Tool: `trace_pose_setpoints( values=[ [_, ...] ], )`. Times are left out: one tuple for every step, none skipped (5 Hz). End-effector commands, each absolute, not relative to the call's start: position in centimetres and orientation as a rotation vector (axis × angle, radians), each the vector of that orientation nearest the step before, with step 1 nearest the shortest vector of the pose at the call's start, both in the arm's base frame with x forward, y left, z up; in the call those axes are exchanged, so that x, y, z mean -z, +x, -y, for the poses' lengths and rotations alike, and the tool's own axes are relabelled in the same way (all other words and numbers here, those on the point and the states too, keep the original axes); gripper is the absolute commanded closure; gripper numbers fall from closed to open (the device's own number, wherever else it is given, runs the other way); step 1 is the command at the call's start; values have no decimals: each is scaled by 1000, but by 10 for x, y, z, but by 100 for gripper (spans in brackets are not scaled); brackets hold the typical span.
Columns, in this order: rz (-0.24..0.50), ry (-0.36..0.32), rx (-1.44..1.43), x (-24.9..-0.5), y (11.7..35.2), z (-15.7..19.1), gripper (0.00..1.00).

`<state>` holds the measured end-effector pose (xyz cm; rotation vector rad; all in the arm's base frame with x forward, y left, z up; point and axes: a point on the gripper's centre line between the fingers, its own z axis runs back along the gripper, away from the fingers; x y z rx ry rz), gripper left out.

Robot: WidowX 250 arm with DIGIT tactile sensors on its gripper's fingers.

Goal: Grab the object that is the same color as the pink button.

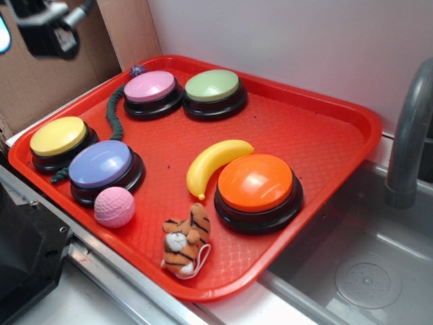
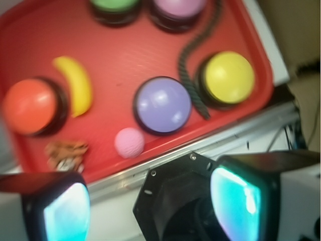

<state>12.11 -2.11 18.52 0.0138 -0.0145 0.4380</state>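
Pink ball (image 1: 114, 206) sits beside the purple button (image 1: 105, 166), so bring your hand (image 2: 150, 201), wide open and empty, straight down over it.

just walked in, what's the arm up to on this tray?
Nothing is grasped yet. The WidowX gripper hangs open above the near edge of the red plastic tray, holding nothing. The target, a small pink dimpled ball, lies loose on the tray beside the purple-topped round button. It matches the pink-topped round button at the far side. Green, yellow and orange buttons, a yellow toy banana, a plush tiger and a dark green rope also lie untouched.
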Motion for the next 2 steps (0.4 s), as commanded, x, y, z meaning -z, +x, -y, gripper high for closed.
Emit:
trace_pose_setpoints(
  values=[
    [-4, 102, -664, -121, 130, 31, 0],
    [3, 124, -721, -96, 130, 33, 0]
  ],
)
